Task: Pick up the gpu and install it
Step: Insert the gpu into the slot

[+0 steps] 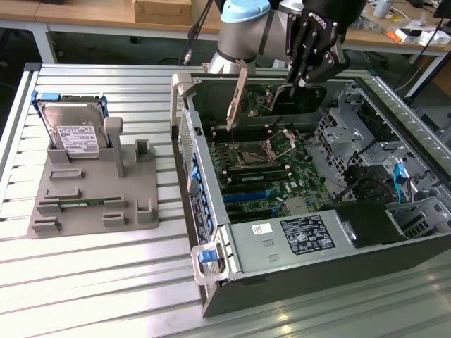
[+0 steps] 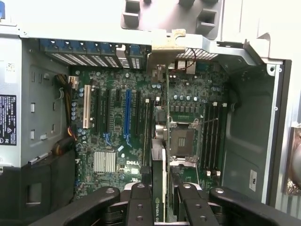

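The gpu (image 1: 282,102) hangs on edge above the motherboard (image 1: 261,176) inside the open computer case (image 1: 211,282). Its tan bracket (image 1: 237,98) points down toward the case's rear wall. My gripper (image 1: 303,77) is shut on the card's black shroud from above. In the wrist view the gpu (image 2: 159,155) runs edge-on between my two black fingers (image 2: 140,202). My gripper (image 2: 162,200) clamps it on both sides, and the bracket (image 2: 165,44) sits at the far end over the rear slot openings. The card hovers near the CPU socket, to the side of the expansion slots.
A silver hard drive (image 1: 70,130) stands in a grey fixture (image 1: 91,190) on the slatted table at the exterior view's left. A thin memory stick (image 1: 81,203) lies in the same fixture. The power supply (image 1: 296,236), drive cage (image 1: 338,127) and CPU socket (image 2: 181,141) crowd the case.
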`<state>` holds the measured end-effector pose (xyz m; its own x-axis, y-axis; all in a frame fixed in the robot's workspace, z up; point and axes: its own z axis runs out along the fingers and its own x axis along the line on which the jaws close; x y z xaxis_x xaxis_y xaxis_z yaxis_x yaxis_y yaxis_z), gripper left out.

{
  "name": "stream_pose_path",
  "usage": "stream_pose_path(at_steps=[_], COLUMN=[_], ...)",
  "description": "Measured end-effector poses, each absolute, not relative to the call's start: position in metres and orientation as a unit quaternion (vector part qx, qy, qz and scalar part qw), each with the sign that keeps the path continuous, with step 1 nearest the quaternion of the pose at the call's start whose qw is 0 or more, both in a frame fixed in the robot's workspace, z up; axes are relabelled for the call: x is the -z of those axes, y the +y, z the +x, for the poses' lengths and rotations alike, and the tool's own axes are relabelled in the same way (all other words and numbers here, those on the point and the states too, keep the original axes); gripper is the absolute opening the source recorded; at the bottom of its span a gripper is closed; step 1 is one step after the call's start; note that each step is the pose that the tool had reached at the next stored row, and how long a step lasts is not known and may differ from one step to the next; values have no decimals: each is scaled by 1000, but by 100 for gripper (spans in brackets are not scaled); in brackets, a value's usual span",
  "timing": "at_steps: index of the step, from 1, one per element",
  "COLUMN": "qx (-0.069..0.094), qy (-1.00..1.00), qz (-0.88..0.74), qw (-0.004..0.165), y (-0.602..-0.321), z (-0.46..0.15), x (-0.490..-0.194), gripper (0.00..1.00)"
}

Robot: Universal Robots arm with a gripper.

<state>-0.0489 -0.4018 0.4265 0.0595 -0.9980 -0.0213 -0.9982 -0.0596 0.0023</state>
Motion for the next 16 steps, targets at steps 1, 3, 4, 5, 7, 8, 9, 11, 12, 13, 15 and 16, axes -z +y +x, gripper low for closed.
stream_pose_path(at_steps=[1,3,4,5,7,8,9,11,12,13,15,16], qx=[-9,-9,-9,-9,-9,-9,-9,-9,-9,-9,-9,-9], qy=[686,686,686,686,686,686,686,686,686,686,686,686], qz=[-728,-728,-728,-728,-728,-728,-728,-728,-728,-728,-728,-728], qw=[6,7,6,6,6,6,6,6,6,6,6,7], y=[-402,-402,-402,-402,-402,-402,-402,-402,-402,-402,-402,-402], z=[-48,-48,-47,-47,-46,-46,-46,-46,-46,-46,-46,-46], x=[-426,-425,-425,-424,-422,-422,-421,-420,-420,-419,-418,-418], gripper=[26,26,26,26,26,26,26,26,26,26,26,26])
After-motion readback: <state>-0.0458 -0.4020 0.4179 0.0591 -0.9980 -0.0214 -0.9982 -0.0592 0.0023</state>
